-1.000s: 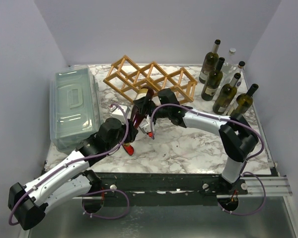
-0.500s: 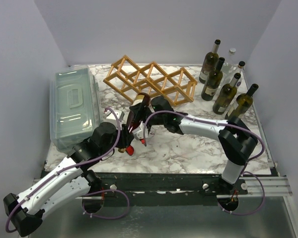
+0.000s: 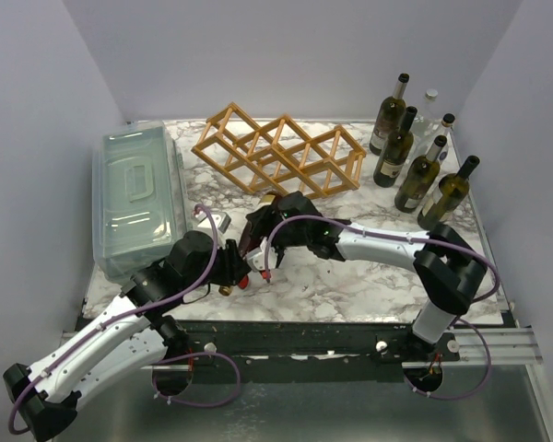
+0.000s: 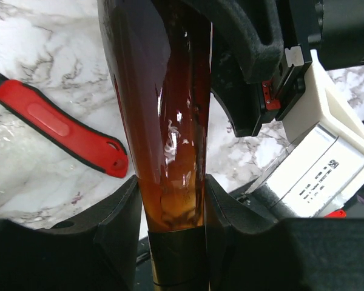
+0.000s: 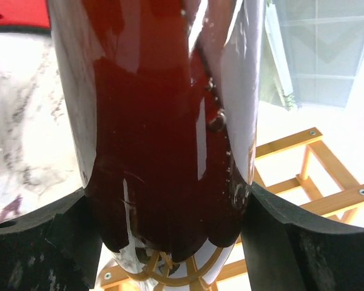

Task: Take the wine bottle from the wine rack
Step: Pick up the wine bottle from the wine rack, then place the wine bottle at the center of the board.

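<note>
The wine bottle [image 3: 250, 245], dark amber glass, lies tilted between my two grippers in front of the light wooden lattice wine rack [image 3: 281, 157], fully outside its cells. My left gripper [image 3: 232, 269] is shut on the bottle's neck; the left wrist view shows the neck [image 4: 167, 121] pinched between the pads [image 4: 118, 218]. My right gripper [image 3: 263, 226] is shut on the bottle's body, which fills the right wrist view [image 5: 164, 121]. The rack's slats [image 5: 327, 176] show behind it there.
A red-handled cutter [image 4: 60, 124] lies on the marble table under the bottle. A clear lidded plastic bin [image 3: 138, 198] stands at the left. Several upright wine bottles [image 3: 415, 161] stand at the back right.
The bottle has moved away from the rack and toward the near edge, lower over the table. Both arms drew back with it.
</note>
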### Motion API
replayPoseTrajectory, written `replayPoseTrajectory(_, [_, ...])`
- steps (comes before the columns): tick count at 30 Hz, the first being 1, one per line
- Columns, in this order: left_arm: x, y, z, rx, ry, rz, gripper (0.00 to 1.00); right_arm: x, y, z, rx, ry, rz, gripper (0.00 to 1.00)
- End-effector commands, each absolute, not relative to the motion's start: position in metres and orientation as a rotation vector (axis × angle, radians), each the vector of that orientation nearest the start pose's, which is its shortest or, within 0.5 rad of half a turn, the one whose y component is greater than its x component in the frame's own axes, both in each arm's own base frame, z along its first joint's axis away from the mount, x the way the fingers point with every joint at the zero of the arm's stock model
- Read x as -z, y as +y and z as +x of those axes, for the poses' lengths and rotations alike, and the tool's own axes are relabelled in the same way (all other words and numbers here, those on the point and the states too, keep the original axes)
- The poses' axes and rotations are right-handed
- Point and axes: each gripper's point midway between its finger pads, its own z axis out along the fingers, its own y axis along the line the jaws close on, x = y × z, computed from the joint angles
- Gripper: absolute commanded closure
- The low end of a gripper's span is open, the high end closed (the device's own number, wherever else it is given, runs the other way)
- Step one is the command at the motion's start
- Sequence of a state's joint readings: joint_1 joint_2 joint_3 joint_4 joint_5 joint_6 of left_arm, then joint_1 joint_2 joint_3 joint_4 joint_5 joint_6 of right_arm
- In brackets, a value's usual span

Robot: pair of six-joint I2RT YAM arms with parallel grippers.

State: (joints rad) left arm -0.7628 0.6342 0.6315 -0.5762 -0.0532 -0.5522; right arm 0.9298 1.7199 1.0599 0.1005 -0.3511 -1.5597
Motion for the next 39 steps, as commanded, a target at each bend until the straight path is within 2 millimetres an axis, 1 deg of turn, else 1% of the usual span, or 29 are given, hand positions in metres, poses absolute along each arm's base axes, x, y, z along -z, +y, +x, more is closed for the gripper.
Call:
replayPoseTrajectory(1, [-0.275, -0.211, 0.188, 0.987, 1.819, 0.136, 1.0, -0.162, 0.421, 0.251, -0.143, 0.515, -1.989, 0.68])
replayPoseTrajectory(2, [-0.272, -0.213, 0.188, 0.997, 1.831, 0.14, 1.0, -0.158, 0.418, 0.248, -0.167, 0.539, -2.001, 0.68])
replayPoseTrajectory(4, [-0.272, -0.218, 0.185, 1.025, 1.849, 0.148, 1.0, -0.156, 0.416, 0.243, -0.212, 0.586, -2.0, 0.69])
replayPoseTrajectory(5, [-0.272, -0.22, 0.183, 1.037, 1.857, 0.153, 1.0, -0.151, 0.413, 0.239, -0.243, 0.62, -2.015, 0.69])
replayPoseTrajectory(12, [-0.274, -0.226, 0.177, 1.077, 1.912, 0.156, 1.0, -0.151, 0.408, 0.221, -0.434, 0.821, -2.004, 0.7])
replayPoseTrajectory(16, [-0.275, -0.229, 0.174, 1.1, 1.936, 0.164, 1.0, -0.15, 0.399, 0.209, -0.515, 0.909, -2.001, 0.7])
replayPoseTrajectory(18, [-0.277, -0.233, 0.173, 1.119, 1.946, 0.17, 1.0, -0.153, 0.395, 0.202, -0.547, 0.935, -2.005, 0.7])
replayPoseTrajectory(24, [-0.289, -0.241, 0.169, 1.162, 1.954, 0.208, 1.0, -0.17, 0.388, 0.187, -0.661, 1.039, -1.971, 0.71])
replayPoseTrajectory(30, [-0.289, -0.251, 0.165, 1.202, 1.985, 0.259, 1.0, -0.17, 0.372, 0.17, -0.729, 1.118, -1.976, 0.71])
replayPoseTrajectory(35, [-0.284, -0.257, 0.165, 1.212, 2.012, 0.281, 1.0, -0.169, 0.362, 0.17, -0.741, 1.17, -1.934, 0.71])
replayPoseTrajectory(39, [-0.277, -0.263, 0.169, 1.204, 2.035, 0.301, 1.0, -0.154, 0.361, 0.179, -0.689, 1.189, -1.902, 0.72])
